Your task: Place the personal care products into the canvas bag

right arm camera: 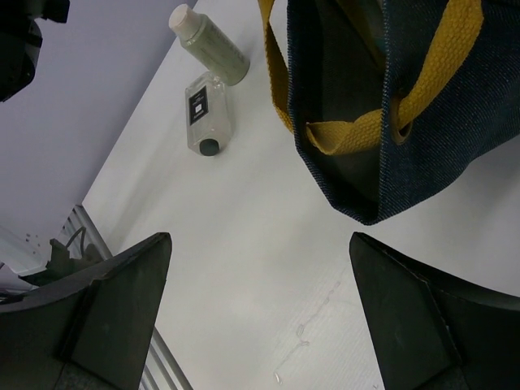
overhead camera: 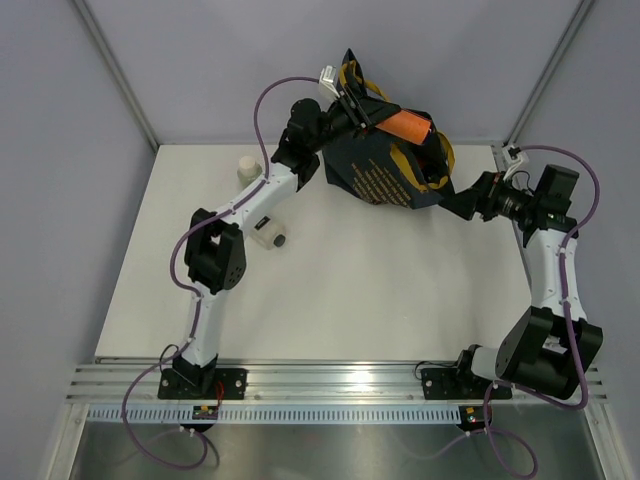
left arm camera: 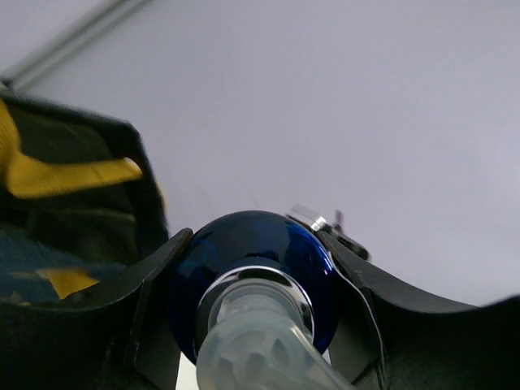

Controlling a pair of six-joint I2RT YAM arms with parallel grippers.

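Now, left hand (left arm camera: 253,244) clamps a glossy bottle (left arm camera: 244,264) at the bag (overhead camera: 383,178); looks light, slippery, best gripped mid-body; right hand (right arm camera: 258,244) gapes empty.

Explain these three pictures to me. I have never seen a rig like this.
Two robot arms, left and right, are bolted at the edge of a table, each ending in a two-finger gripper. The wide picture looks down from above; the other two come from a camera on each wrist. The left gripper is clamped on a bottle with a clear cap; from above, an orange bottle shows at its tip, over the navy canvas bag. The right gripper is open and empty near the bag. On the table are a pale green bottle and a clear flat bottle.
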